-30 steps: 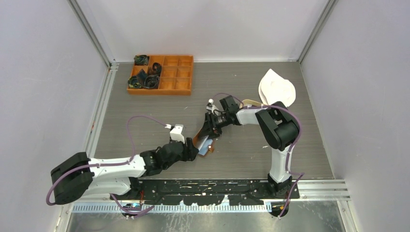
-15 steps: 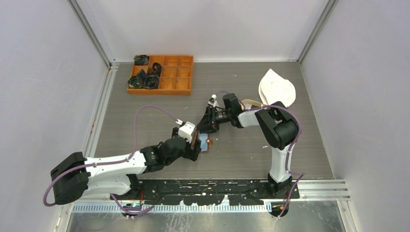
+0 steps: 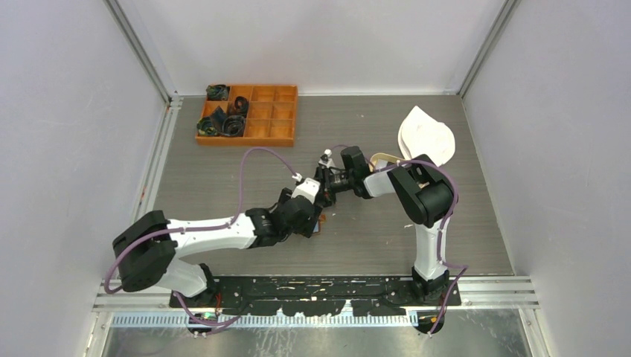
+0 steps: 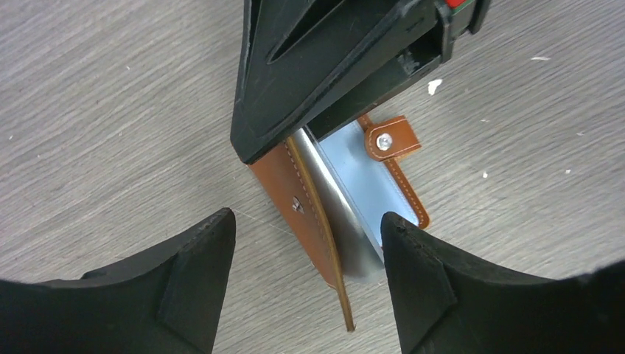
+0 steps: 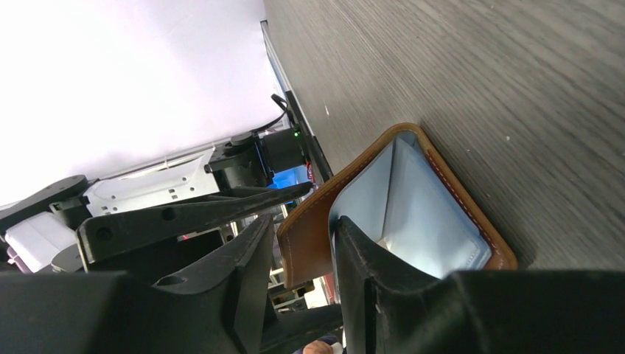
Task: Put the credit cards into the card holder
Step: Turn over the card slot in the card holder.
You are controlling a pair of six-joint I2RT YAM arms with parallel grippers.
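The brown leather card holder (image 3: pixel 321 220) lies open on the table mid-scene, one flap (image 4: pixel 291 184) raised on edge. My right gripper (image 5: pixel 306 225) is part open at that flap's top, its black fingers (image 4: pixel 295 96) over the holder. A pale grey-blue sheet (image 4: pixel 354 173) shows inside the holder (image 5: pixel 442 166); I cannot tell whether it is a credit card or lining. The snap tab (image 4: pixel 388 140) lies flat on the far side. My left gripper (image 4: pixel 306 221) is open and straddles the holder's near end without touching it, nothing in it. It sits just left of the right gripper (image 3: pixel 325 193).
An orange compartment box (image 3: pixel 248 114) with black items in its left cells stands at the back left. A white folded object (image 3: pixel 425 134) lies at the back right, behind the right arm's elbow. Grey walls close in both sides and the back.
My left arm has shifted a little toward the back at the card holder and its jaws have widened, now holding nothing. The right gripper has stayed on the raised flap.
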